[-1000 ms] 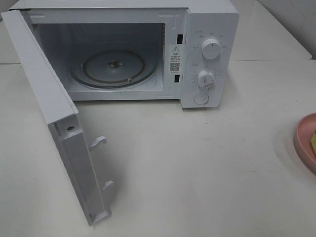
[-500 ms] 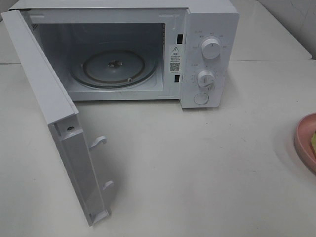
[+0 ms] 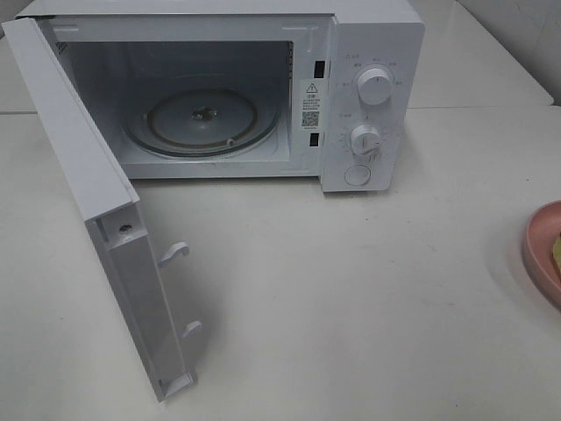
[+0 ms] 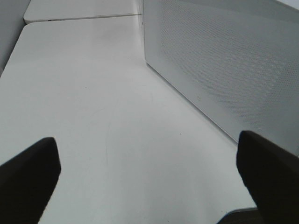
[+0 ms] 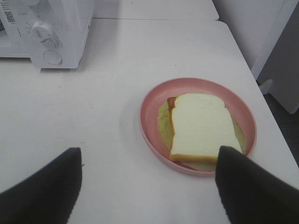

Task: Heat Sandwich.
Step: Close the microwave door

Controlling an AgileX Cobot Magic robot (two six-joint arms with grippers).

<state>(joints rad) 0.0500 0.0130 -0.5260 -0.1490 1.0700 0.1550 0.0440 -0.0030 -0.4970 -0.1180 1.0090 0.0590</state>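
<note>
The sandwich [image 5: 201,126], white bread over green lettuce and a reddish filling, lies on a round pink plate [image 5: 152,112] on the white table. My right gripper [image 5: 147,186] hovers open just short of the plate, one finger overlapping the plate's near rim in the picture, with nothing between its fingers. In the exterior high view only the plate's edge [image 3: 539,246] shows, at the far right. The white microwave [image 3: 372,35] stands at the back with its door [image 3: 79,149] swung wide open. My left gripper [image 4: 148,175] is open and empty over bare table beside the door's perforated panel [image 4: 224,60]. Neither arm shows in the exterior high view.
Inside the microwave a glass turntable [image 3: 203,118] lies bare. Two knobs [image 3: 374,88] and a round button sit on the right-hand control panel. The open door juts forward on the left, its latch hooks [image 3: 175,253] pointing right. The table's right edge runs close to the right of the plate.
</note>
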